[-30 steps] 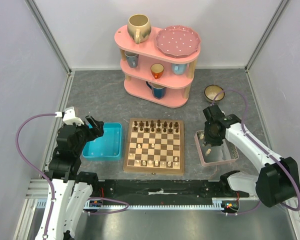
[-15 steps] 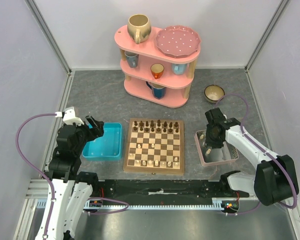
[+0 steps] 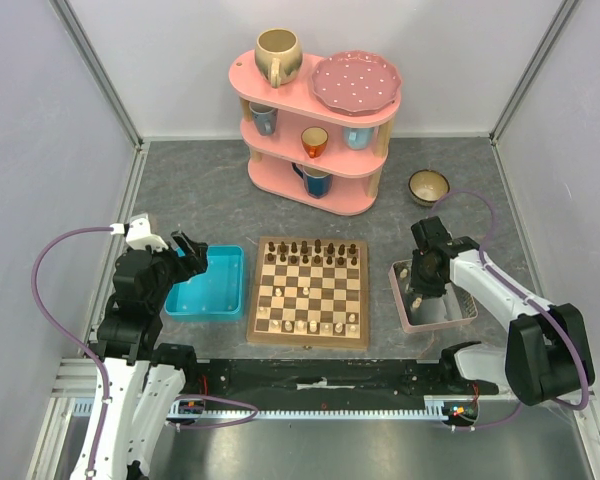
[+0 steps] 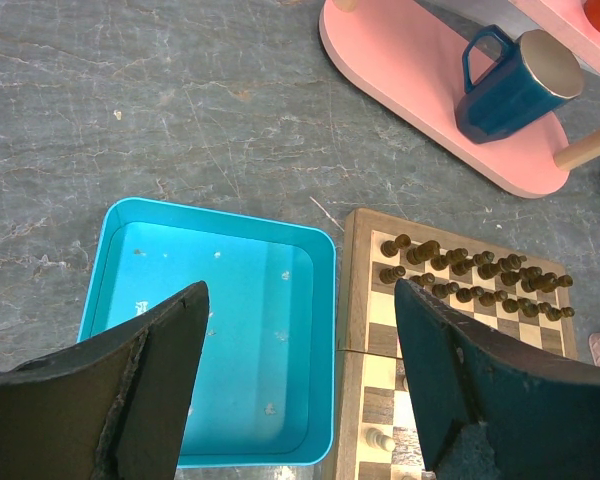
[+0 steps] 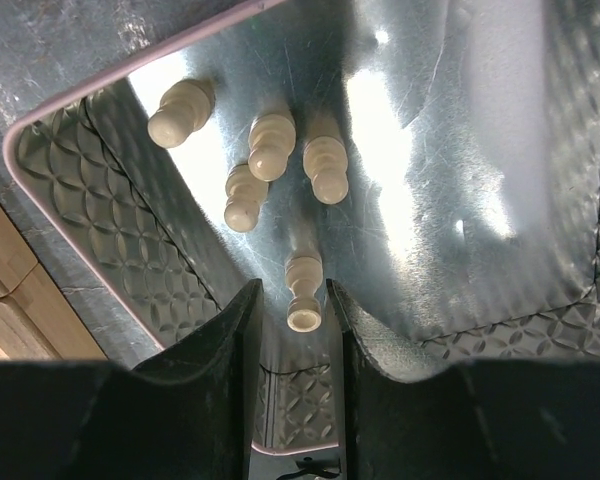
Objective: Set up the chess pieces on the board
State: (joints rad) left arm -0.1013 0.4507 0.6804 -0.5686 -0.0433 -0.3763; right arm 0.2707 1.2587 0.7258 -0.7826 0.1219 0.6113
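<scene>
Over pink-rimmed tray point(image 5: 60, 200), right pincer point(image 5: 292, 292) half-open astride cream pawn point(image 5: 303, 288), left pincer point(image 4: 300, 295) wide, empty

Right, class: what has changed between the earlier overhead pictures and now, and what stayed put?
The right gripper shifted slightly rightward and lower into the pink-rimmed tray, its open jaws straddling one standing chess piece. Nothing was gripped or released. The left gripper, the board and the turquoise tray stayed as they were.

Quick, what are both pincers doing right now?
Left pincer: open, empty.
Right pincer: open around a cream chess piece, not gripping yet.
</scene>
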